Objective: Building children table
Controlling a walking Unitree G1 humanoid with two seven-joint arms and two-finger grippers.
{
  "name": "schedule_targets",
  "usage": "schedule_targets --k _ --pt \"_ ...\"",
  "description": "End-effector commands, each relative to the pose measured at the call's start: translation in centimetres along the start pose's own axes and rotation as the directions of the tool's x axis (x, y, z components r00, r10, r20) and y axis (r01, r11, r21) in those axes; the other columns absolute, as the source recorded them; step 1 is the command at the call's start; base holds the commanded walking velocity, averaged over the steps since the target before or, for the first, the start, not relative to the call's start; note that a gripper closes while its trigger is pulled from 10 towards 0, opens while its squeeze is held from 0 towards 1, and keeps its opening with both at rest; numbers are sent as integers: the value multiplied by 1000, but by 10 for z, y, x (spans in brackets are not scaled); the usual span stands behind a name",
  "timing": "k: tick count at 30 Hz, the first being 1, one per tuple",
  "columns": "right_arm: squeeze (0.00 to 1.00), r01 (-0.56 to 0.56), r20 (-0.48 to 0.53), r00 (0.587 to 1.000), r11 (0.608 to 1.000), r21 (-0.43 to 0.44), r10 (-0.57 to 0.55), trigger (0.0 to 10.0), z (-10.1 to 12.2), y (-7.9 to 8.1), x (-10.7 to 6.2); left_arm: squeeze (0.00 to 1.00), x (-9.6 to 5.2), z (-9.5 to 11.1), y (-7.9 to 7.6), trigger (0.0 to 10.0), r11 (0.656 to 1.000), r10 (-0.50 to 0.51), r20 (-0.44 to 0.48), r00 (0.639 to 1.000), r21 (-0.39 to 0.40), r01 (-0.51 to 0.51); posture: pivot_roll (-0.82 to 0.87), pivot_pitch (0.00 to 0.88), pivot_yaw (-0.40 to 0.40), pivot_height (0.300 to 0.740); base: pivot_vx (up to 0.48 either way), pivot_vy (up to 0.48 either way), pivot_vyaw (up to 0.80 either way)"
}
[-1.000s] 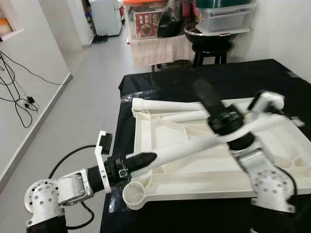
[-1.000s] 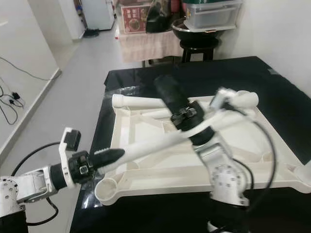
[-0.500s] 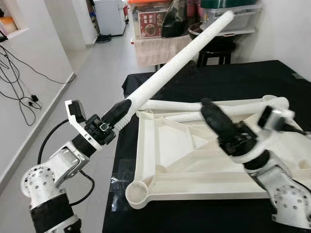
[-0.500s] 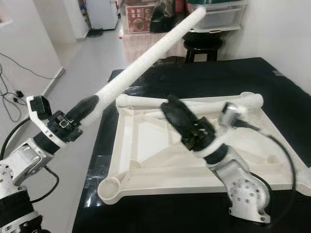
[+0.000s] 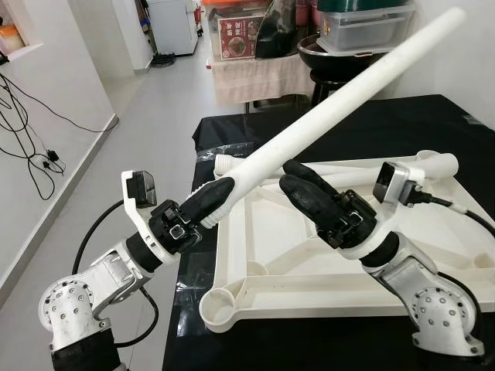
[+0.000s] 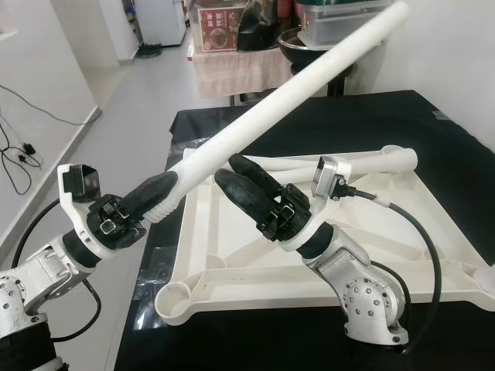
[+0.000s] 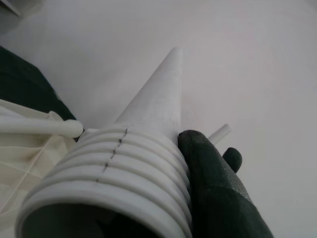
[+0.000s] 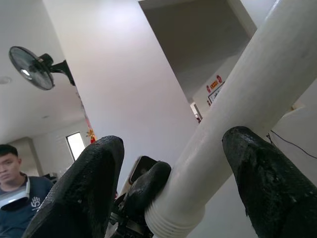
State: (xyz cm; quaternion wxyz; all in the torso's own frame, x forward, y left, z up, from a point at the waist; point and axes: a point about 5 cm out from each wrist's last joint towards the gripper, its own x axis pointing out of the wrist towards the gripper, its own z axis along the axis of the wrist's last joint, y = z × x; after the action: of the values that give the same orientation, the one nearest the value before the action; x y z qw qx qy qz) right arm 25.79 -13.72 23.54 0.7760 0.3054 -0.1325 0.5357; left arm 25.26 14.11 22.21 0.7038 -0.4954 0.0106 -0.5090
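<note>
The left gripper, raised beside the table's left edge, clenched the ribbed lower end of a long white table leg, which slanted up and to the right above the upturned white tabletop. That tabletop lay on a black-covered table, with a round leg socket at its near left corner and a second leg lying along its far edge. The right gripper hovered just under the raised leg, its fingers spread apart to either side, grasping nothing. A person appeared in the right wrist view
</note>
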Motion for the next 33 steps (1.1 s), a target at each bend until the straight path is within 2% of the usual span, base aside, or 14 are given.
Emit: schedule_targets --k 1,11,24,32,33 --pt "0 -13 -8 1000 1000 -7 13 10000 -2 2 7 0 4 -9 -9 0 996 -82 -53 995 -21 81 -54 12 56 740 0 0 0" --pt "0 31 -28 999 999 -21 -32 10000 -6 -3 12 0 6 -16 -16 0 990 -141 -76 987 -34 139 -55 10 53 740 0 0 0" --pt "0 63 -38 997 998 -24 -64 10000 -10 -8 8 0 4 -21 -19 0 989 -147 -95 985 -46 143 -54 9 54 740 0 0 0" --pt "0 47 1 999 999 -14 -47 10000 -5 -7 12 0 1 -29 -20 0 988 -151 -134 979 -61 144 -53 4 56 740 0 0 0" --pt "0 29 30 999 1000 -2 -29 10000 0 -4 16 0 0 -34 -19 0 988 -147 -145 978 -73 137 -54 3 53 740 0 0 0"
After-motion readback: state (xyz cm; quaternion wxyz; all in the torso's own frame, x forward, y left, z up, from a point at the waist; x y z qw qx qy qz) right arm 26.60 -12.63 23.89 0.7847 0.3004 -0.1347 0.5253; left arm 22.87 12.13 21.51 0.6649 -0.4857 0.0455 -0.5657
